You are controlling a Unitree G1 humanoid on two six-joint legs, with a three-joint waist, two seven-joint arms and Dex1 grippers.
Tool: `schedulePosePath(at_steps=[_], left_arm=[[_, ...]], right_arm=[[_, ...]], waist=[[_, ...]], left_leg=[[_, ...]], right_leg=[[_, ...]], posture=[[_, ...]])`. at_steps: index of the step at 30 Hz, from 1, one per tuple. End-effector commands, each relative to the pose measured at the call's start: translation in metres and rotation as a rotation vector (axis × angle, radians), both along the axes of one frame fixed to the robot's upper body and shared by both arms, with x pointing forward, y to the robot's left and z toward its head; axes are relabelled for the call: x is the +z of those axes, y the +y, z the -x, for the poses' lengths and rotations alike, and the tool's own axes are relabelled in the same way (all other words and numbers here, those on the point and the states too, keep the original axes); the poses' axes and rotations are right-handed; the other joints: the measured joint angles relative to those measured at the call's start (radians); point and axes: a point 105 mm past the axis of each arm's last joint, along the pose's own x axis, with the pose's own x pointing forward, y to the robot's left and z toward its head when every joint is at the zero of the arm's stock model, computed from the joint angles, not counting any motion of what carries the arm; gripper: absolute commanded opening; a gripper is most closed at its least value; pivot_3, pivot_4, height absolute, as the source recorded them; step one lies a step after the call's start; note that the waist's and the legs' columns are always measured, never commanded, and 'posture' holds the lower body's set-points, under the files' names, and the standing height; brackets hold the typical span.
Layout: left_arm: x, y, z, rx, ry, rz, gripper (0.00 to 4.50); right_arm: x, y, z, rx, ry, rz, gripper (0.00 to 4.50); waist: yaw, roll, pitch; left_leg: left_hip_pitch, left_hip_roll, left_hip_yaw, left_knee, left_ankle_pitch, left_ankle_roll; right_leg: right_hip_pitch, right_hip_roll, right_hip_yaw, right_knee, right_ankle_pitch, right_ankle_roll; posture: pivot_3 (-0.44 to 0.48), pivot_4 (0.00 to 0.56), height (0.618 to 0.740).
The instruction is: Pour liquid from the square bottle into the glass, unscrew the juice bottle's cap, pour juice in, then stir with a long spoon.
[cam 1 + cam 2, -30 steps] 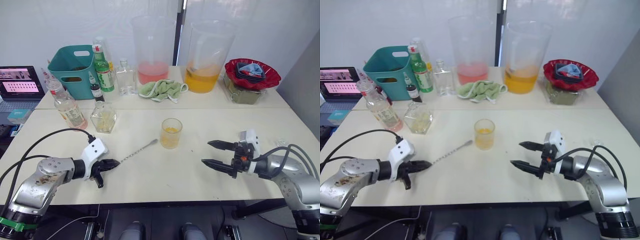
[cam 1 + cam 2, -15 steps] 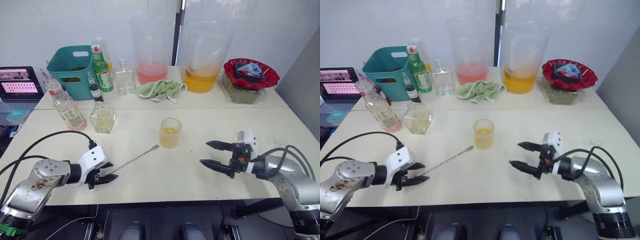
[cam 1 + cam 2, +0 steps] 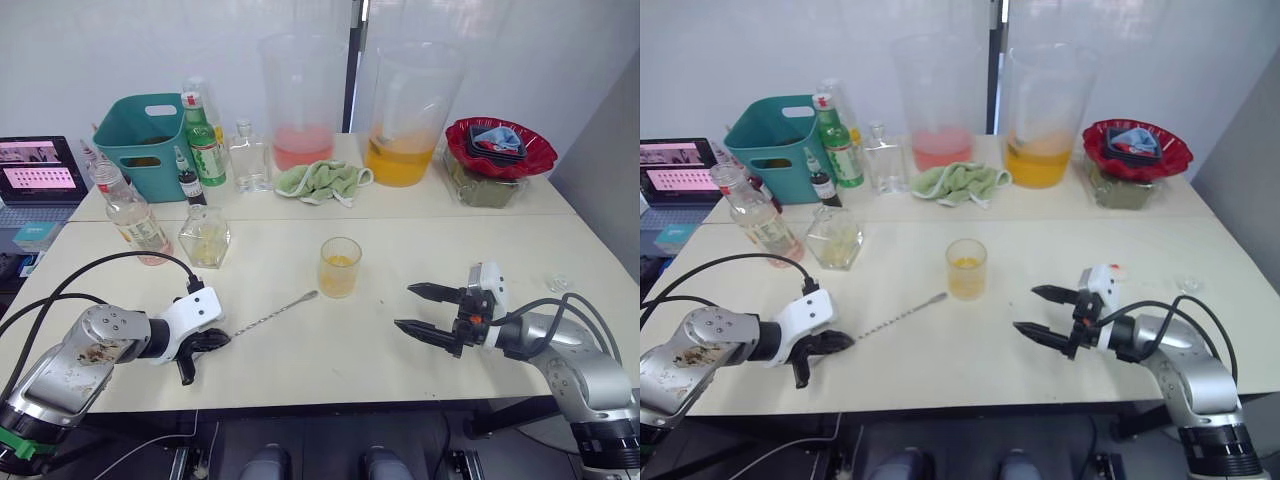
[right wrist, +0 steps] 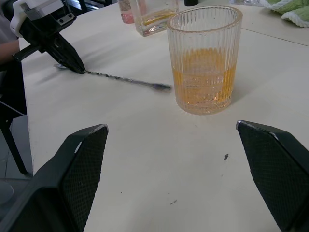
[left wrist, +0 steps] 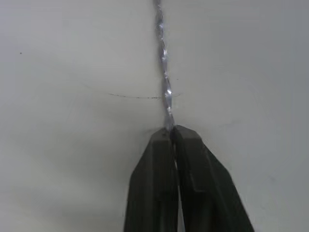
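Low over table, left pincer (image 3: pixel 205 347) pinching long spoon (image 3: pixel 275 311) (flat)

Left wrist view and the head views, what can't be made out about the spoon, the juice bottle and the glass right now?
- Long thin silver metal spoon: its bowl end is cut off by the left wrist view's edge.
- Spoon handle tip: hidden behind the closed fingers of the left tool.
- Slim clear plastic juice bottle: label text too small in the head views.
- Small clear glass: its ribbing is too fine in the head views.
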Motion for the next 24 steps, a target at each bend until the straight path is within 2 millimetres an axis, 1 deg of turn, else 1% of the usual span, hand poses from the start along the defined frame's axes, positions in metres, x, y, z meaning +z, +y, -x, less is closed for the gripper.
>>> schedulePosePath(at_steps=[1,3,5,9,11,13,15,18,20,22,24], left_arm=[[-0.016,-0.001,0.008,0.032,0.070,0.022,0.04],[-0.016,-0.001,0.007,0.042,0.060,0.039,0.04],[-0.012,0.002,0.002,0.080,0.027,0.059,0.04],[0.018,0.010,-0.019,0.244,-0.048,0.254,0.04],[0.035,0.007,-0.024,0.267,-0.087,0.350,0.04],[0.045,0.003,-0.027,0.272,-0.123,0.407,0.04],[0.059,-0.008,-0.032,0.252,-0.222,0.458,0.04],[0.085,-0.030,-0.038,0.216,-0.347,0.582,0.04],[0.103,-0.045,-0.043,0.180,-0.437,0.625,0.04],[0.112,-0.056,-0.048,0.154,-0.505,0.613,0.04],[0.115,-0.062,-0.054,0.146,-0.582,0.548,0.04]], right_arm=[[0.011,0.001,0.000,0.012,-0.043,0.008,4.50],[0.011,0.001,0.000,0.015,-0.039,0.011,4.50],[0.011,0.001,-0.001,0.016,-0.039,0.012,4.50],[0.017,-0.002,-0.008,-0.005,-0.018,-0.015,4.50],[0.022,-0.004,-0.011,-0.014,0.016,-0.044,4.50],[0.024,-0.006,-0.014,-0.030,0.084,-0.078,4.50],[0.043,-0.004,-0.021,-0.041,0.087,-0.161,4.50],[0.071,0.001,-0.032,-0.058,0.037,-0.259,4.50],[0.088,0.007,-0.038,-0.058,0.058,-0.338,4.50],[0.099,0.013,-0.044,-0.067,0.080,-0.393,4.50],[0.110,0.021,-0.049,-0.066,0.077,-0.445,4.50]], waist=[[0.000,0.000,0.000],[0.002,0.001,0.000],[0.003,0.001,0.000],[0.005,0.000,0.000],[0.003,-0.001,0.001],[0.004,-0.002,0.001],[0.002,-0.002,0.001],[0.002,-0.003,0.001],[0.004,-0.004,0.002],[0.003,-0.004,0.002],[0.002,-0.004,0.002]], left_leg=[[0.000,0.000,0.000,0.000,0.000,0.000],[0.000,0.000,0.000,0.000,0.000,0.000],[0.000,0.000,0.000,0.000,0.000,0.000],[0.000,0.000,0.000,0.001,0.000,0.000],[-0.001,0.000,-0.001,0.001,0.000,0.000],[-0.001,0.000,-0.001,0.001,0.000,0.000],[-0.002,0.000,-0.002,0.001,0.000,0.000],[-0.003,0.000,-0.001,0.001,0.000,0.000],[-0.003,0.000,-0.002,0.001,0.000,0.000],[-0.004,0.000,-0.002,0.001,0.000,0.000],[-0.004,-0.001,-0.002,0.001,0.000,0.000]], right_leg=[[0.000,0.000,0.000,0.000,0.000,0.000],[0.000,0.000,0.000,0.000,0.000,0.000],[0.000,0.000,0.000,0.000,0.000,0.000],[0.000,0.000,0.000,0.000,0.000,0.000],[0.000,0.000,0.000,0.001,0.000,0.000],[-0.001,0.000,0.000,0.002,0.000,0.000],[-0.001,-0.001,0.000,0.002,0.000,0.000],[-0.002,-0.001,0.000,0.002,0.000,0.000],[-0.003,-0.001,0.000,0.002,0.000,0.000],[-0.003,-0.001,0.000,0.003,0.000,0.000],[-0.003,-0.001,0.000,0.003,0.000,0.000]], posture=[[0.000,0.150,0.740],[0.000,0.150,0.740],[0.000,0.150,0.740],[0.000,0.150,0.740],[0.000,0.150,0.740],[0.000,0.150,0.740],[0.000,0.150,0.740],[0.000,0.150,0.740],[0.000,0.150,0.740],[0.000,0.150,0.740],[0.000,0.150,0.740]])
